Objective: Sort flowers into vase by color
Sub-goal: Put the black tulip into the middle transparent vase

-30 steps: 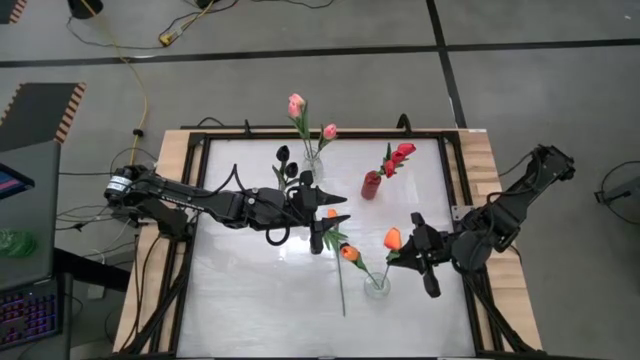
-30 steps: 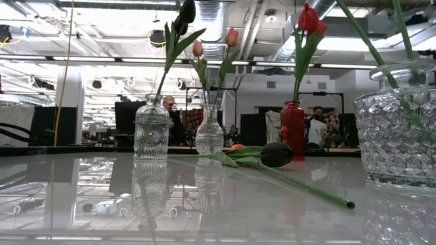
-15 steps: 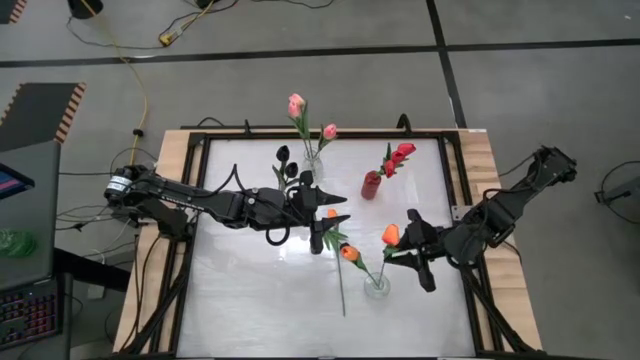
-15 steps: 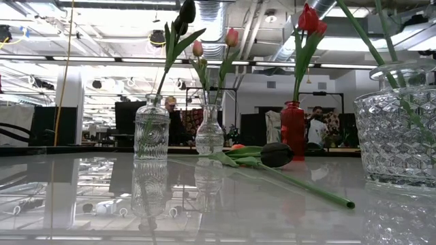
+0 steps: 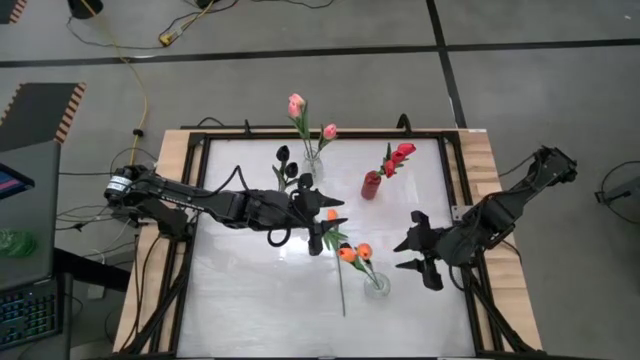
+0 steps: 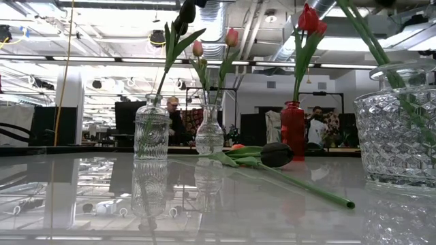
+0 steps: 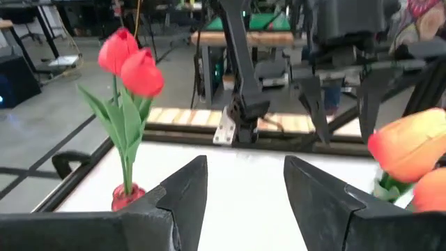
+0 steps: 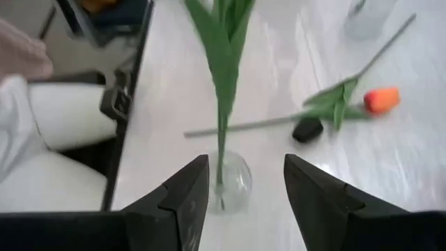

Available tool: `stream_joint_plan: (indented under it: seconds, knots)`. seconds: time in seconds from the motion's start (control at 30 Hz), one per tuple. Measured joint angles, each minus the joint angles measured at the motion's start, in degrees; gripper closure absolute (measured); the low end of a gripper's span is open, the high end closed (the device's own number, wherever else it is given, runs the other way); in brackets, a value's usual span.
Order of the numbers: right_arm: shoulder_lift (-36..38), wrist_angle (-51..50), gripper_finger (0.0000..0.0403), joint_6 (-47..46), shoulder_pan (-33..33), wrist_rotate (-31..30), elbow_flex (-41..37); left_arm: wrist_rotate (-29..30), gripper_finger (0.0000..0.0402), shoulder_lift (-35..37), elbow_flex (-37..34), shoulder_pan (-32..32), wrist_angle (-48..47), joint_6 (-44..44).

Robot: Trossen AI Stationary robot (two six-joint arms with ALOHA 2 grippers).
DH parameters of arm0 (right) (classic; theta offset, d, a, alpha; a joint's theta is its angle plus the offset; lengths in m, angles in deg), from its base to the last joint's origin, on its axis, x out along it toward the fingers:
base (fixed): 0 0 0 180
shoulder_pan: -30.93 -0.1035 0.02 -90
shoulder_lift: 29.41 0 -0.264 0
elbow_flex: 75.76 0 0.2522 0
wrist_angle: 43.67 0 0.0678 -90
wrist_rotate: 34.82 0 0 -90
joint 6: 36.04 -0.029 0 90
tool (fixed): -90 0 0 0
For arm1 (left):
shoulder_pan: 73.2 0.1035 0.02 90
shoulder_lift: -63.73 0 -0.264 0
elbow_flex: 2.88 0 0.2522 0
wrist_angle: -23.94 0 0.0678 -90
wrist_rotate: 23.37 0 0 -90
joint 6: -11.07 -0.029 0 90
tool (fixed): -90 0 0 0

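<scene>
Counter point(image 5: 250, 290): glossy white surface, black frame, light wood border. Flowers: two pink heads point(image 5: 297, 104), black heads point(image 5: 283, 153), red heads point(image 5: 402, 152), two orange heads point(image 5: 355, 253); all stems and leaves green. Red vase point(image 5: 371, 185): solid red. Remaining vases point(image 6: 151, 128): clear glass, one with a faceted diamond pattern. Both pincers: black.

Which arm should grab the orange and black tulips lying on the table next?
Left, probably. The left gripper hangs open right over the loose tulips; the right gripper, open, sits beside the clear vase.
</scene>
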Motion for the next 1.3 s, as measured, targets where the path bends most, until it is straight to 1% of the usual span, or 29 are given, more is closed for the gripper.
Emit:
stream_joint_plan:
  seconds: [0.27, 0.63, 0.7, 0.9, 1.0, 1.07, 1.3]
  knots:
    - [0.0, -5.8, 0.0197, 0.0, 0.0, 0.1, 0.0, 0.0, 0.0223, 0.0, 0.0, 0.0, -8.9, 0.0]
    - [0.0, -6.4, 0.0198, 0.0, 0.0, 0.1, 0.0, 0.3, 0.0223, 0.0, 0.0, 0.0, -21.6, -1.3]
    - [0.0, -6.4, 0.0198, 0.0, 0.0, 0.1, 0.0, 0.4, 0.0223, 0.0, -0.6, 0.0, -21.3, -1.1]
    - [0.0, -6.4, 0.0198, 0.0, 0.0, 0.0, 0.0, 0.1, 0.0223, -0.4, -5.2, 0.0, -18.2, -0.9]
    - [0.0, -6.3, 0.0198, 0.0, 0.0, 0.0, 0.0, 0.9, 0.0223, -1.2, -7.0, 0.0, -17.6, -0.9]
    - [0.0, -6.3, 0.0198, 0.0, 0.0, 0.0, 0.0, 0.5, 0.0223, -2.9, -7.2, 0.1, -15.4, -0.9]
    - [0.0, -6.2, 0.0198, 0.0, 0.0, 0.0, 0.0, 0.3, 0.0223, -10.0, -7.1, 0.6, -13.2, -3.7]
